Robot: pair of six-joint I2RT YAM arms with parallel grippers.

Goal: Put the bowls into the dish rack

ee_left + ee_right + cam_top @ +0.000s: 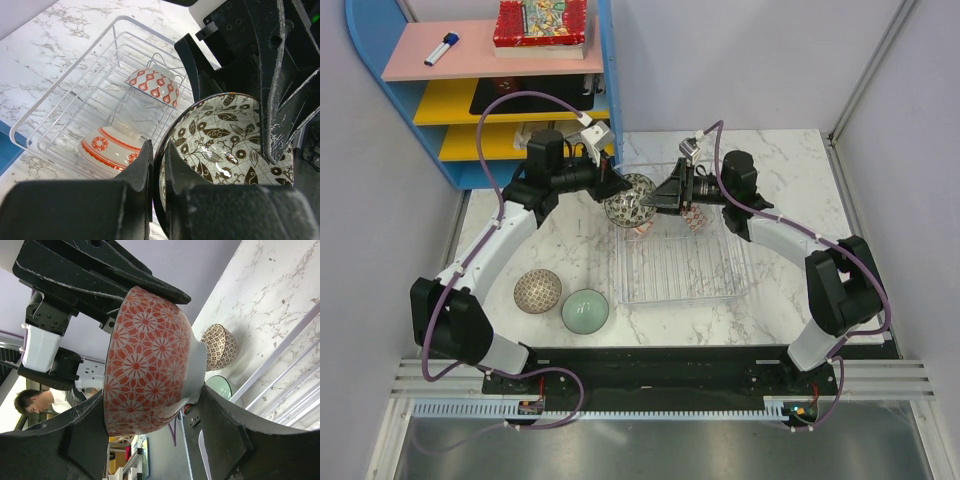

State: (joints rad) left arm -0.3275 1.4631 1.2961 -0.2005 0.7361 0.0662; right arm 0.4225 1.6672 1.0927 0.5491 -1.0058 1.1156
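Note:
The orange-red floral bowl (628,200) hangs tilted above the far left corner of the clear dish rack (680,270). Its inside, white with a dark leaf pattern, faces the left wrist view (225,135); its orange outside faces the right wrist view (150,355). My left gripper (618,192) (157,150) is shut on its rim. My right gripper (663,200) (152,395) spans it from rim to foot, fingers touching. Two bowls lie in the rack: a red-white patterned one (152,85) and a white one with orange-red bands (107,145). The brown lattice bowl (537,291) and pale green bowl (585,311) sit on the table left of the rack.
A blue shelf unit (520,90) with a marker and a box stands at the back left, close behind my left arm. Grey partition walls close in the marble table (790,170) at left, back and right.

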